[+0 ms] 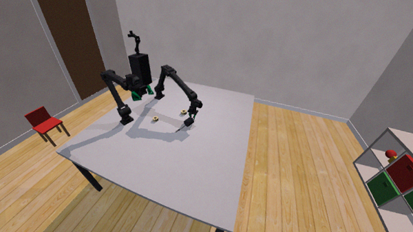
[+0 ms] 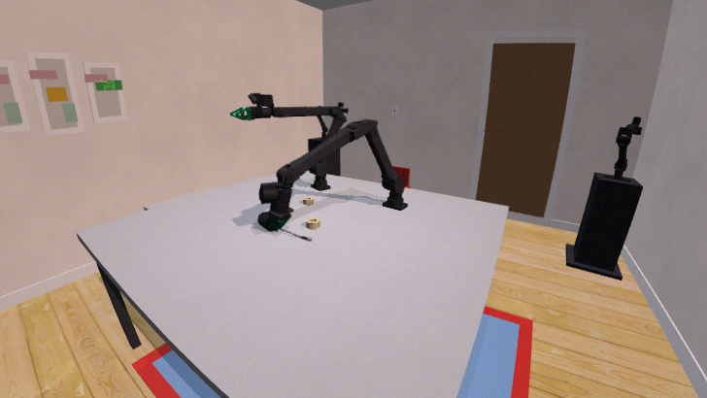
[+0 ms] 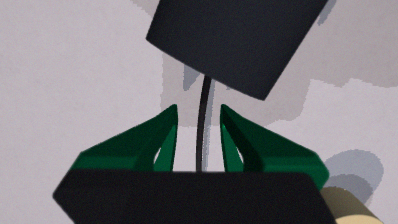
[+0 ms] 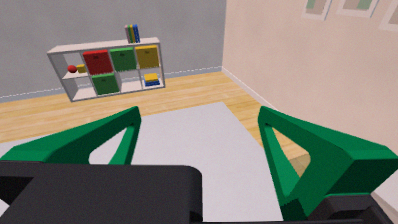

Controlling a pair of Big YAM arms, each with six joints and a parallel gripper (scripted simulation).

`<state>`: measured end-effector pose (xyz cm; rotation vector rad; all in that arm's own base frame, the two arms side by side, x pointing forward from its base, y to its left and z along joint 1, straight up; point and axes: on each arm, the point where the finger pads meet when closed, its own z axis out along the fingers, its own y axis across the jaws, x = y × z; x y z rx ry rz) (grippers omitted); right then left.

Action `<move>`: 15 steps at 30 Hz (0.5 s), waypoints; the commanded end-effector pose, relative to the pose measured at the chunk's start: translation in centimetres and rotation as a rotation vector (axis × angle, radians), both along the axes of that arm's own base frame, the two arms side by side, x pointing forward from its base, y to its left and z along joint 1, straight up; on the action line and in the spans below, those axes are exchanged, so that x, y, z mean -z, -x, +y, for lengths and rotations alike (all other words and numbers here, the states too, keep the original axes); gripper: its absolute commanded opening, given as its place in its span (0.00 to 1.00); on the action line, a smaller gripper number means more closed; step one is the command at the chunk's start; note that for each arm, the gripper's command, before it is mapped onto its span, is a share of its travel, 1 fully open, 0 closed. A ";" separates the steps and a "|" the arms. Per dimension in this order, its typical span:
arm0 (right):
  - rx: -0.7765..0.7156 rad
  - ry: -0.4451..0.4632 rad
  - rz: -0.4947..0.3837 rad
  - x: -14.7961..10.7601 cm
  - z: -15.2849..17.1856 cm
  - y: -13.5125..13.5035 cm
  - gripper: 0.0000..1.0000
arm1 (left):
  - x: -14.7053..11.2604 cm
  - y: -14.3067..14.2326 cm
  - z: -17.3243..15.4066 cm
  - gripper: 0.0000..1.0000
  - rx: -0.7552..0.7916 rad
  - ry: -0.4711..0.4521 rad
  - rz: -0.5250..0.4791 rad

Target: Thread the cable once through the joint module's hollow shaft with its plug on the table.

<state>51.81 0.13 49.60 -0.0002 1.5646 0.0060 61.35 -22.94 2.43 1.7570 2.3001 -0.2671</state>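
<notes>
1. The table (image 1: 194, 173) (image 2: 321, 306) (image 3: 45, 75) (image 4: 200, 135) stood under everything at work, pale grey from where I watched.
2. The left arm (image 1: 181, 82) (image 2: 328, 147) bent over and down to it; the right arm (image 1: 114, 94) (image 2: 304, 112) reached out level, high above.
3. The right gripper (image 1: 142, 93) (image 2: 231, 114) (image 4: 199, 112) was spread wide up in the air, nothing between its fingers.
4. The left gripper (image 1: 192, 115) (image 2: 280, 224) (image 3: 198, 111) was low by the table, its fingers modestly parted and gripping nothing.
5. The module (image 1: 188, 121) (image 2: 265, 220) (image 3: 235, 45), dark and stubby, lay just beyond the left gripper's fingertips.
6. Two tan rings sat apart on the table: a near ring (image 1: 183, 112) (image 2: 313, 223) (image 3: 359, 220) close to the left gripper, and a far ring (image 1: 155, 118) (image 2: 308, 201) nearer the right arm's foot.
7. The cable (image 1: 181, 129) (image 2: 294, 234) (image 3: 200, 120) passed between the left fingers, touching neither, up to the module's edge; I couldn't tell whether it ran through the shaft.
8. The plug (image 1: 177, 130) (image 2: 309, 239) was at the cable's visible end, low by the table, apart from the module.
</notes>
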 end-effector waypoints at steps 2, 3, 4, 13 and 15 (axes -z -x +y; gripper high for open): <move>-0.007 -0.007 -0.087 -4.9 0.4 -0.1 1.00 | -4.0 -2.1 0.2 0.32 -0.001 0.017 -0.063; -0.007 -0.007 -0.087 -4.9 0.4 -0.1 1.00 | -4.0 -2.1 0.2 0.32 -0.001 0.017 -0.063; -0.007 -0.007 -0.087 -4.9 0.4 -0.1 1.00 | -4.0 -2.1 0.2 0.32 -0.001 0.017 -0.063; -0.007 -0.007 -0.087 -4.9 0.4 -0.1 1.00 | -7.9 -2.3 0.9 0.32 -0.002 0.024 -0.083; -0.007 -0.007 -0.087 -4.9 0.4 -0.1 1.00 | -7.9 -2.1 1.2 0.32 -0.002 0.021 -0.071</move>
